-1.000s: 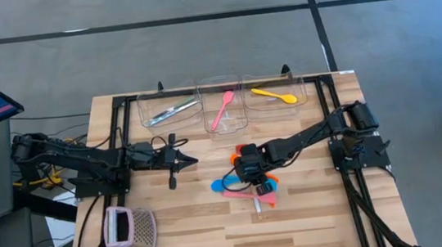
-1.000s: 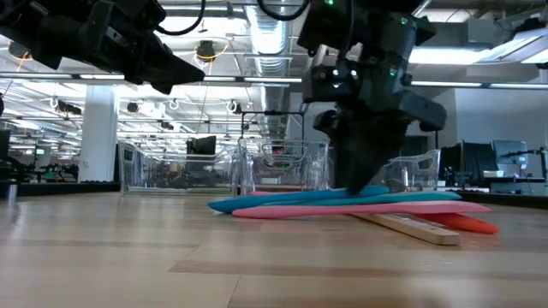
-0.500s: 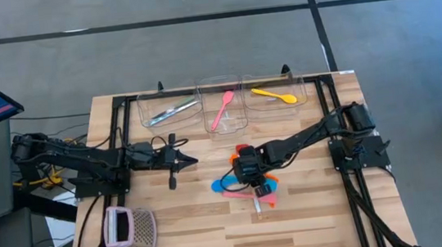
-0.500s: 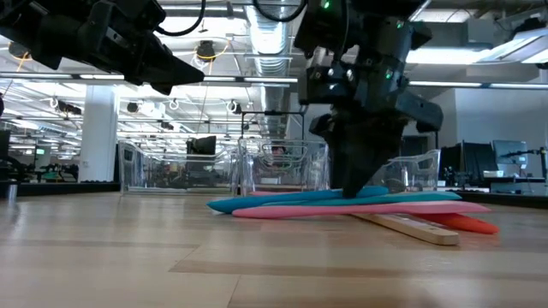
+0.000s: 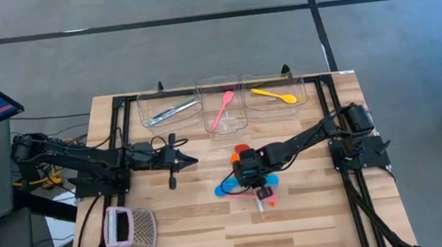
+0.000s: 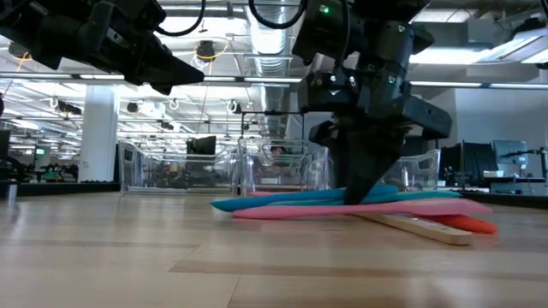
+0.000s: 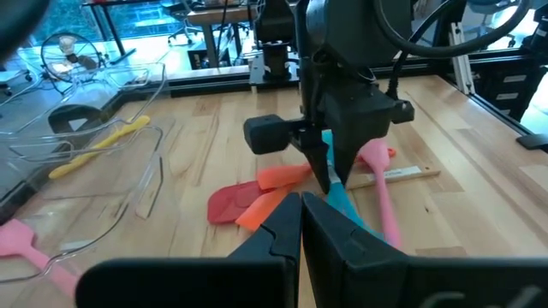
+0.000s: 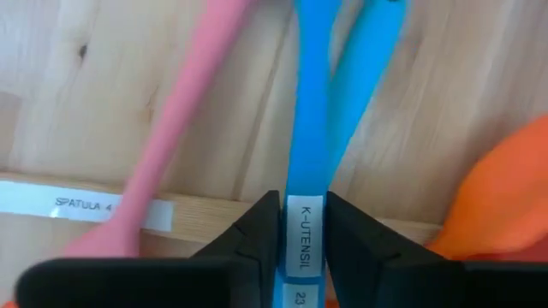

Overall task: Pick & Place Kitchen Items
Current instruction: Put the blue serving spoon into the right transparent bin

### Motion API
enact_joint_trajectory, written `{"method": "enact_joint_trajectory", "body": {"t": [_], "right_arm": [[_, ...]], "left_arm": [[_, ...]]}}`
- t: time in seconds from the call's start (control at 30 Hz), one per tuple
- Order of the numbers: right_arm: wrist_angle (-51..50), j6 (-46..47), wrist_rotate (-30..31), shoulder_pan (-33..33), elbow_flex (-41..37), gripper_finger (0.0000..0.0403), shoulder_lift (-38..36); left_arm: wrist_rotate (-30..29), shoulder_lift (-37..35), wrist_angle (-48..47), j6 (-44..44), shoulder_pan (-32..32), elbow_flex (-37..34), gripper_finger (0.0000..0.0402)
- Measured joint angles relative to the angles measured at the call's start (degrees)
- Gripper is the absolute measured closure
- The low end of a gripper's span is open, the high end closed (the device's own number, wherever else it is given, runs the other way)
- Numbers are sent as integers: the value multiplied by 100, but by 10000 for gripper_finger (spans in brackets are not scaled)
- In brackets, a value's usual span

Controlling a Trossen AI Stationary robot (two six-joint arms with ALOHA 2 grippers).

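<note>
A pile of kitchen items lies at the table's middle: a blue utensil (image 6: 282, 198) on top of another blue one, a pink spoon (image 6: 360, 210), orange spoons (image 7: 282, 177), and a red-headed spatula (image 7: 227, 204) with a wooden handle (image 6: 419, 229). My right gripper (image 5: 253, 182) stands over the pile, pointing steeply down and shut on the blue utensil. My left gripper (image 5: 177, 161) hangs shut and empty above the table, left of the pile. My right gripper pinches the blue utensil's handle (image 8: 306, 184) between its two fingers, at the stretch with the white label. The fingers (image 8: 257, 229) come from above and lie across the handle. The utensil still lies about level on the other blue one.
Three clear bins stand along the far edge: the left one holds silvery cutlery (image 5: 172, 110), the middle one a pink spoon (image 5: 223, 107), the right one a yellow spoon (image 5: 274, 95). A pink-and-white mesh basket (image 5: 131, 229) sits near the front left. Bare wood lies in front of the pile.
My right gripper has sunk a little onto the pile and closed its fingers on the blue utensil's handle. The blue utensil has shifted slightly beside the pink spoon.
</note>
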Motion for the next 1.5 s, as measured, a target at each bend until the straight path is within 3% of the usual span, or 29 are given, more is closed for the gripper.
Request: {"method": "enact_joint_trajectory", "body": {"t": [1.1,1.5], "right_arm": [[-9,-5,53,-9,7,330,-110],[-750,-74,52,-7,767,332,-112]], "left_arm": [[24,0,-4,0,0,0,399],[20,0,-7,0,2,0,399]]}}
